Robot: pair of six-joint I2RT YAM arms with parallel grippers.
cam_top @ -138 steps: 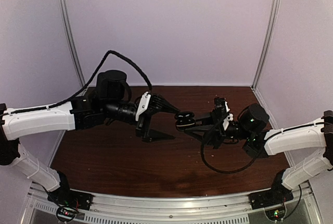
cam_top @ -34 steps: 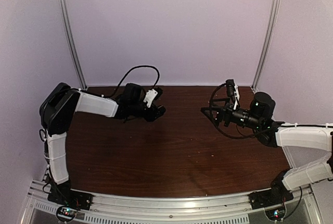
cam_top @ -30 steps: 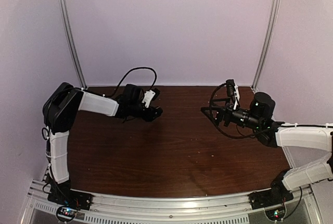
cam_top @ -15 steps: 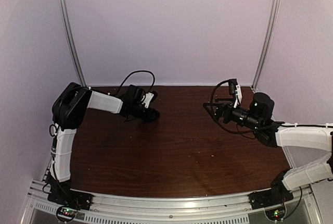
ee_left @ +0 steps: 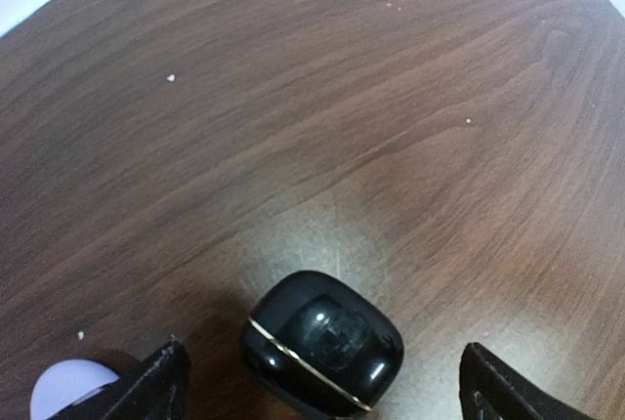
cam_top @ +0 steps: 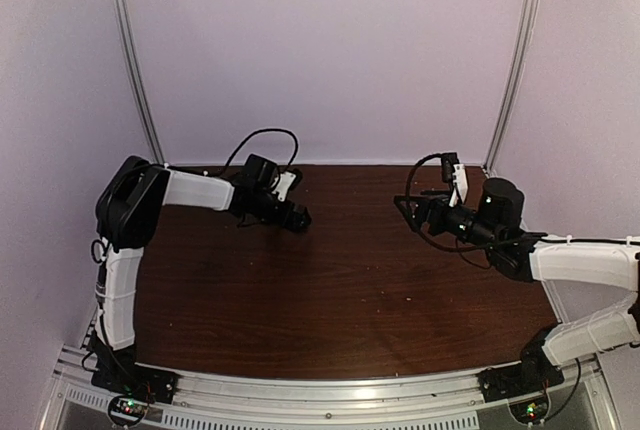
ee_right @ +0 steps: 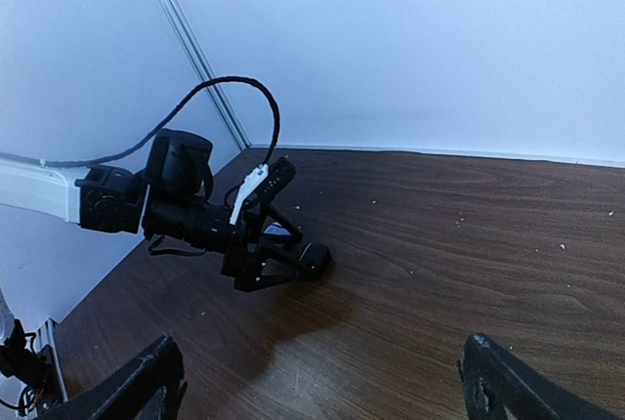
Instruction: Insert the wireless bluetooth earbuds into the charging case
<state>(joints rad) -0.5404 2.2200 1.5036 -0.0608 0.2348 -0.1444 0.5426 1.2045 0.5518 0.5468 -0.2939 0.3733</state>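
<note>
The left claw [cam_top: 298, 217] hangs low over the counter [ee_left: 410, 127] with its fingers [ee_left: 146, 386] spread wide. The glossy black charging case [ee_left: 322, 350] sits between them at the bottom middle of the wrist view, lid shut (a thin gold line marks the seam), touching neither finger. A pale lilac rounded object peeks out at the lower left, partly hidden just beside the left finger. Over on the right, the right claw [ee_right: 320, 376] is spread too, gripping nothing, well apart from the case.

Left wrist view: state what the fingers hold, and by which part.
The left gripper holds nothing: its fingers stand open, clear of the black charging case lying between them.
</note>
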